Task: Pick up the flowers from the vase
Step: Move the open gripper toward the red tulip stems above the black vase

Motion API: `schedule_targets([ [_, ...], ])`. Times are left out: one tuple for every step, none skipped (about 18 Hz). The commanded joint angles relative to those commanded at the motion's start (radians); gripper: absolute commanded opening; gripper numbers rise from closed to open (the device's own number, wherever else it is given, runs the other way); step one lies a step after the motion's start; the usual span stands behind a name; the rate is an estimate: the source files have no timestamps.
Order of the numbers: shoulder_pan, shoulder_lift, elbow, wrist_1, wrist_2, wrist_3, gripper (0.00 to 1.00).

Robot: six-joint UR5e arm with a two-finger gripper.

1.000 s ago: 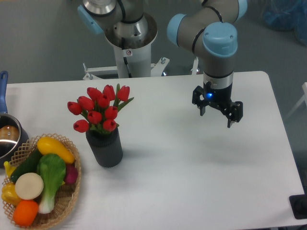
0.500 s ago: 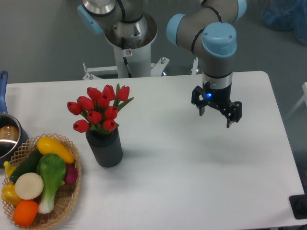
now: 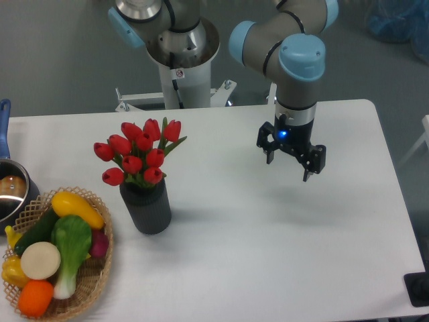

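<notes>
The flowers (image 3: 139, 153), a bunch of red tulips with green stems, stand upright in the vase (image 3: 147, 208), a short black cylinder on the left half of the white table. My gripper (image 3: 289, 170) hangs above the table's right half, well to the right of the flowers and apart from them. Its two fingers are spread wide with nothing between them.
A wicker basket (image 3: 96, 274) of toy vegetables sits at the front left, just left of the vase. A metal pot (image 3: 12, 194) with a blue handle is at the left edge. The arm's base column (image 3: 181, 64) stands behind the table.
My gripper has moved a little to the left, toward the flowers, staying open. The flowers and vase have not moved.
</notes>
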Motion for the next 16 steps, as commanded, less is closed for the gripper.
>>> schedule_targets([
  [-0.002,0.002,-0.006,-0.002,-0.014,0.000,1.00],
  [-0.002,0.003,-0.015,-0.002,-0.055,0.000,1.00],
  [-0.002,0.003,-0.018,-0.002,-0.119,0.000,1.00],
  [0.000,0.003,-0.023,-0.002,-0.196,0.000,1.00],
  [0.005,0.003,-0.028,-0.002,-0.268,0.003,1.00],
  [0.008,0.005,-0.029,-0.002,-0.329,0.005,1.00],
  [0.009,0.006,-0.029,-0.003,-0.368,0.006,1.00],
  [0.008,0.011,-0.035,-0.003,-0.386,0.006,1.00],
  [0.006,0.017,-0.041,-0.003,-0.391,0.006,1.00],
  [0.006,0.023,-0.052,-0.002,-0.405,0.006,1.00],
  [0.003,0.025,-0.060,-0.002,-0.437,0.008,1.00],
  [0.002,0.031,-0.064,-0.002,-0.478,0.006,1.00],
  [0.000,0.040,-0.075,-0.002,-0.517,0.008,1.00],
  [0.000,0.044,-0.081,-0.002,-0.553,0.006,1.00],
  [-0.002,0.048,-0.081,-0.002,-0.575,0.006,1.00],
  [-0.002,0.054,-0.083,-0.002,-0.587,0.008,1.00],
])
